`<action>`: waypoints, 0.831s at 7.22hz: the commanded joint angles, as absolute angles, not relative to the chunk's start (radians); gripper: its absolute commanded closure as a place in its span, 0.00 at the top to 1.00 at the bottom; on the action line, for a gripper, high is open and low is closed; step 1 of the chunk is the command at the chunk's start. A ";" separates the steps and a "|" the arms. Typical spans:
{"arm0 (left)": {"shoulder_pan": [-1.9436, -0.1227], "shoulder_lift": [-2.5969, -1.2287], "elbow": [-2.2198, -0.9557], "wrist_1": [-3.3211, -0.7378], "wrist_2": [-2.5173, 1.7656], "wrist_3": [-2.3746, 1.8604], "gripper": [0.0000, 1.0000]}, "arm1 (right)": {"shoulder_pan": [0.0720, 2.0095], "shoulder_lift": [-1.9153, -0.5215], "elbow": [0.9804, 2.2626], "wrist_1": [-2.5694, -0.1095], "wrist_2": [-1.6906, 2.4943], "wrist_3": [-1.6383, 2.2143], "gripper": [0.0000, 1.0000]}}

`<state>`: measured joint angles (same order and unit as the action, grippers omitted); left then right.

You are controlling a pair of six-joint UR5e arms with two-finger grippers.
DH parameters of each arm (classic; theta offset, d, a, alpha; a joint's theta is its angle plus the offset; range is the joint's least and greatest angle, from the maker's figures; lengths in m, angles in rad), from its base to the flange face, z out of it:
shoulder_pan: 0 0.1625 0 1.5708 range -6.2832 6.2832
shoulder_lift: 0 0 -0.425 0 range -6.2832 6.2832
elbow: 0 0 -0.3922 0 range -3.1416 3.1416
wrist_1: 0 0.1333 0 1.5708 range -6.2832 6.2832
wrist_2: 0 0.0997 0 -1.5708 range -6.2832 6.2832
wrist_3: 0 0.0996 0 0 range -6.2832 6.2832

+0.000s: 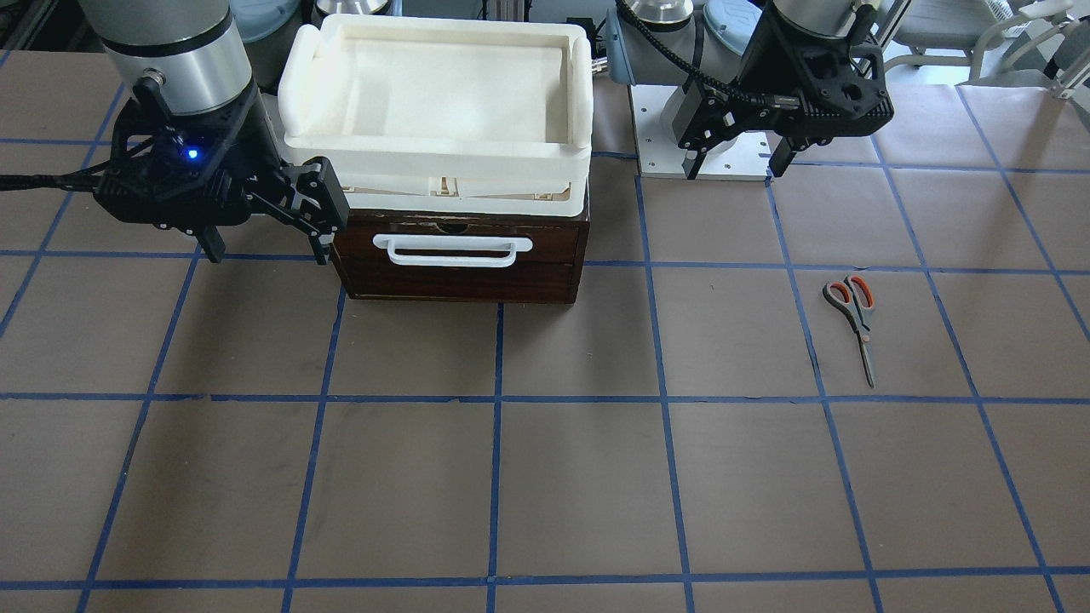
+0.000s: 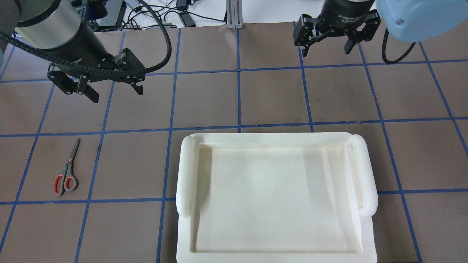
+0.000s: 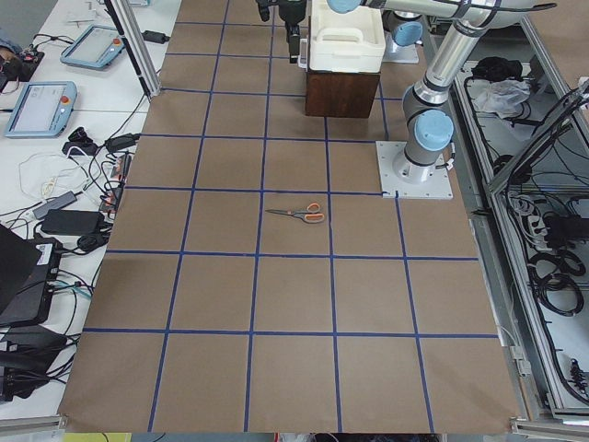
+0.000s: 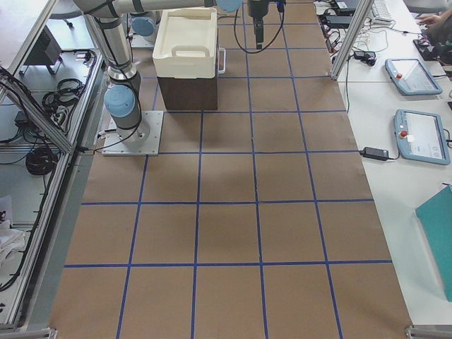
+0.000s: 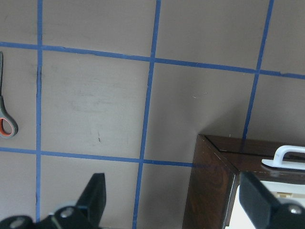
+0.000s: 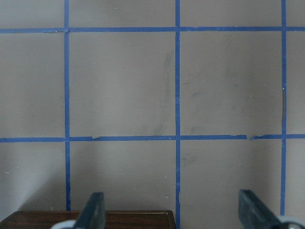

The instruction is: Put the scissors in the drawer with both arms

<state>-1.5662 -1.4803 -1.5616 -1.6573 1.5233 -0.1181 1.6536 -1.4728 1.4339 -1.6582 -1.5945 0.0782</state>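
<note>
The scissors point(image 1: 854, 317), with grey handles lined orange-red, lie flat on the brown table, blades pointing away from the robot. They also show in the overhead view point(image 2: 68, 171), the left wrist view point(image 5: 5, 110) and the exterior left view point(image 3: 296, 215). The drawer point(image 1: 460, 255) is shut, its white bar handle point(image 1: 452, 249) facing away from the robot. My left gripper point(image 1: 735, 166) point(image 2: 116, 93) point(image 5: 176, 202) is open and empty, hovering apart from the scissors. My right gripper point(image 1: 267, 251) point(image 2: 326, 49) point(image 6: 174, 214) is open and empty beside the drawer's front corner.
A white foam tray point(image 1: 434, 85) point(image 2: 278, 197) sits on top of the drawer box. The left arm's base plate point(image 1: 724, 145) is bolted to the table behind the scissors. Blue tape lines grid the table.
</note>
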 commanded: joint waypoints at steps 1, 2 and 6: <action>-1.566 -1.480 -1.562 -1.655 1.525 -0.118 1.00 | 1.654 -1.476 1.434 -1.675 -1.595 0.077 1.00; -1.566 -1.479 -1.562 -1.657 1.525 -0.118 1.00 | 1.651 -1.467 1.434 -1.674 -1.597 0.077 1.00; -1.454 -1.523 -1.621 -1.634 1.519 0.042 1.00 | 1.651 -1.479 1.433 -1.690 -1.580 0.107 1.00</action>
